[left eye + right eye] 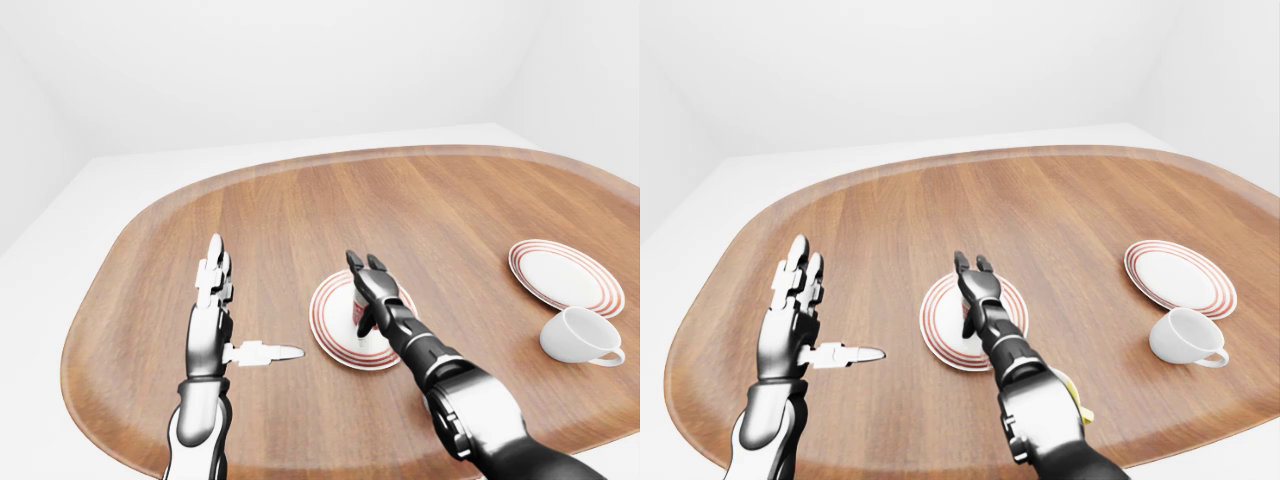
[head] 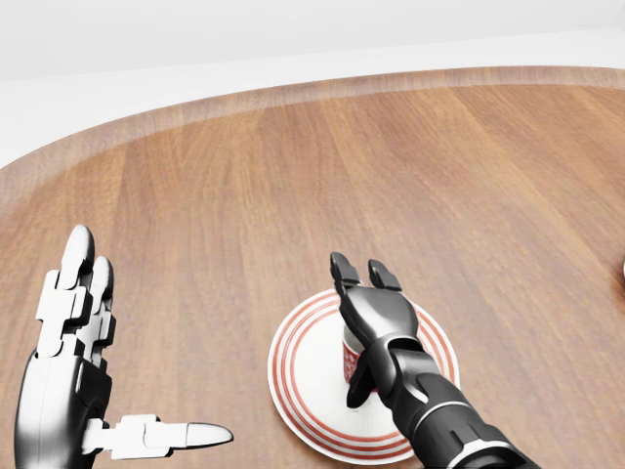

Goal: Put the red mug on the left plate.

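Bare white simulated room, wooden table [image 1: 300, 210]

Your right hand [image 1: 975, 275] reaches over the left white plate w/ red rings [image 1: 940, 340] near the middle of the oval wooden table [image 1: 1040, 210], fingers spread open and pointing up-view. The red mug [image 1: 967, 322] sits on that plate, mostly hidden behind the hand; contact can't be told. Your left hand [image 1: 795, 325] hovers at left, open, thumb out to the right. At right: a second white red-ringed plate [image 1: 1180, 277], and just below it a white mug [image 1: 1183, 337], handle to the right.
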{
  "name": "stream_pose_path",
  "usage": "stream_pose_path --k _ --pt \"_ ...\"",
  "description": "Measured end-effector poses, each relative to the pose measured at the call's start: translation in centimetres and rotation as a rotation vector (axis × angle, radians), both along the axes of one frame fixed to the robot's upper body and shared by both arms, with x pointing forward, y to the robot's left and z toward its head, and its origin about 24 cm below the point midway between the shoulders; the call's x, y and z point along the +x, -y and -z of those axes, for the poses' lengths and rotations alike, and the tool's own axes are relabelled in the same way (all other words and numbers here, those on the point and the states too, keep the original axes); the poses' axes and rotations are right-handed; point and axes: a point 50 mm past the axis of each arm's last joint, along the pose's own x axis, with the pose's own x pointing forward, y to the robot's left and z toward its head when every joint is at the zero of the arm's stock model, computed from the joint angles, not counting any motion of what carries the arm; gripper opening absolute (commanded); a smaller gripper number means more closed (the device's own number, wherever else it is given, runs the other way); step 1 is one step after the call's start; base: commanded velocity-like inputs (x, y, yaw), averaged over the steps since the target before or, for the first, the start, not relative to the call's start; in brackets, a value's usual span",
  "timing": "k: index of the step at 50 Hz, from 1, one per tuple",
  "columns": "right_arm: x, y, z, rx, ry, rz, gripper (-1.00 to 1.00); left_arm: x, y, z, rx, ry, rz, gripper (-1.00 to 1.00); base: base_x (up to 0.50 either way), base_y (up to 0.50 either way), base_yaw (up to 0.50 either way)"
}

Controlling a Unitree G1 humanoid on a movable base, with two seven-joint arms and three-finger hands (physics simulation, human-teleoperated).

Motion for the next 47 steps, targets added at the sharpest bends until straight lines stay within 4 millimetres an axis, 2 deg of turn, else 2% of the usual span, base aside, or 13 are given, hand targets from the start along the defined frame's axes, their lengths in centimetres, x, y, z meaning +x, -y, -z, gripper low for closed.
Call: stream_pose_path --k 5,10,13,20,26,31,36,40,47 --pt "1.0 0.1 -2.3 0.065 0.055 0.009 1.0 0.0 0.0 0.0 0.0 0.002 0.0 1.0 0.0 0.0 0.0" --pt "0.8 0.5 -4.1 0.105 0.041 0.023 1.0 0.0 0.0 -0.1 0.0 0.005 0.0 1.0 0.0 0.0 0.0" --pt "0.6 0.7 -5.9 0.136 0.07 0.023 1.0 0.0 0.0 -0.2 0.001 0.007 -0.001 1.0 0.0 0.0 0.0" --pt "-0.5 0.5 -11.6 0.209 0.242 -0.056 1.0 0.0 0.0 -0.3 0.001 0.014 0.0 1.0 0.0 0.0 0.0" --pt "-1.9 0.9 -14.6 0.237 0.34 -0.096 1.0 0.0 0.1 -0.4 0.001 0.018 0.0 1.0 0.0 0.0 0.0" --pt "-4.0 2.9 -16.8 0.247 0.426 -0.085 1.0 0.0 0.0 -0.5 0.0 0.021 -0.001 1.0 0.0 0.0 0.0" --pt "-7.0 6.2 -18.2 0.288 0.496 -0.026 1.0 0.1 0.1 -0.5 0.001 0.025 0.0 1.0 0.0 0.0 0.0" --pt "-9.4 8.6 -18.6 0.311 0.532 0.029 1.0 0.1 0.1 -0.6 0.002 0.027 0.001 1.0 0.0 0.0 0.0" --pt "-13.5 12.6 -18.0 0.366 0.55 0.174 1.0 0.2 0.2 -0.5 0.002 0.025 0.0 1.0 0.0 0.0 0.0"
